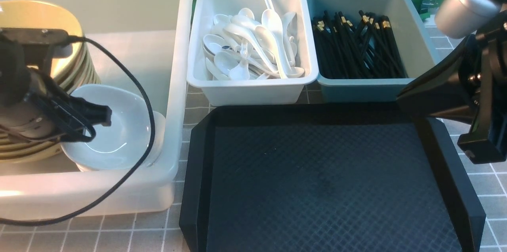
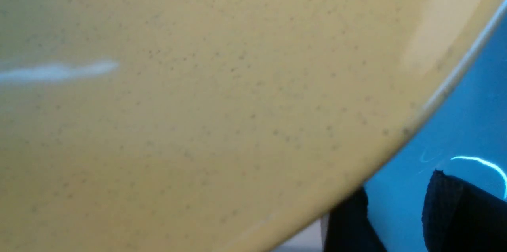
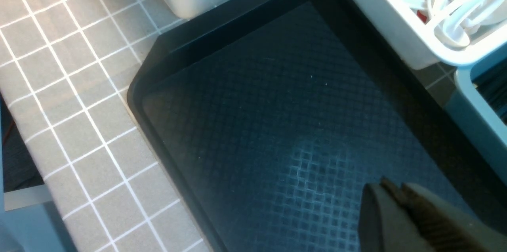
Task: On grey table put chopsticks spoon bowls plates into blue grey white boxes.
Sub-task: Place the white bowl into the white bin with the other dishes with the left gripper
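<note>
While the right gripper (image 3: 390,188) sits shut, close the part-open, empty left gripper (image 2: 396,184) at the white bowl.

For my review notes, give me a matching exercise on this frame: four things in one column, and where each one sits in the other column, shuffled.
Column one:
1. spoons
2. chopsticks
3. tan bowls
4. black tray

Column two:
A. blue-grey box
B. grey table, in front of the two small boxes
C. large translucent tub
D. small white box

Pairs: 1-D, 2-A, 3-C, 4-B.
</note>
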Controlling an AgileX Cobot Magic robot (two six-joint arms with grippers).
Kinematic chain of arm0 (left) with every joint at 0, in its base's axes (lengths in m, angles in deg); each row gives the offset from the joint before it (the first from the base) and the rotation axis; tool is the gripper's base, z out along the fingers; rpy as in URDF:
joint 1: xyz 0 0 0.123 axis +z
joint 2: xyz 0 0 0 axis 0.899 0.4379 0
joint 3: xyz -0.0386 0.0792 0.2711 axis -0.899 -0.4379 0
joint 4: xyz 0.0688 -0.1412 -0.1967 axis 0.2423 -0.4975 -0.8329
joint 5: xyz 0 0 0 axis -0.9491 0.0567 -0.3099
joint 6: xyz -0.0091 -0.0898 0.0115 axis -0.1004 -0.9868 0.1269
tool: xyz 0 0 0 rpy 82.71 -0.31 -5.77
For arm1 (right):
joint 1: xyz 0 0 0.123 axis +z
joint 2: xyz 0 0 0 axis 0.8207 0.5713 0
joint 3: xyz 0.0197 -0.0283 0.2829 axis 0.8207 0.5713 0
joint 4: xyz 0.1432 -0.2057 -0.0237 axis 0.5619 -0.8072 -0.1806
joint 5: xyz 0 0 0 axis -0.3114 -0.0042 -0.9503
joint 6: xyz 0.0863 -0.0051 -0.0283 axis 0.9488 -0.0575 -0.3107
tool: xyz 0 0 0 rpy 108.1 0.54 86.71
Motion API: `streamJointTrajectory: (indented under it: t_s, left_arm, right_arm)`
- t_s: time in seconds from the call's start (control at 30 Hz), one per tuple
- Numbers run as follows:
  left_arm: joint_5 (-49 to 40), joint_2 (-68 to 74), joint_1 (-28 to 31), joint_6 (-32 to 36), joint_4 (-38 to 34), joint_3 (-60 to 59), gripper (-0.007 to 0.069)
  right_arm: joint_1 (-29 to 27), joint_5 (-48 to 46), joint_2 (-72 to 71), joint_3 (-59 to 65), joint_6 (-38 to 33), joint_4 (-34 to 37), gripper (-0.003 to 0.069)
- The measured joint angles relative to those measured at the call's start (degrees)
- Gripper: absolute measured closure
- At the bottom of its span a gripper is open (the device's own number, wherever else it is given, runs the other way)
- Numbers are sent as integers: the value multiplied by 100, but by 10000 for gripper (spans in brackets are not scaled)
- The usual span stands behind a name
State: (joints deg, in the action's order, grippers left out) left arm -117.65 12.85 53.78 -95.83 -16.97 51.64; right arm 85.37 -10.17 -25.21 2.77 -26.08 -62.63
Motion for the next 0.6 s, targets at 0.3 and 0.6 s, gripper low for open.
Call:
streamJointTrajectory:
  t_s: [0.3,0.6]
  left_arm:
    - [21,281,0,-292,211,0,433]
    - [296,557,0,-380,187,0,509]
  right_arm:
    - [0,0,0,0,0,0,580]
    - [0,0,0,0,0,0,576]
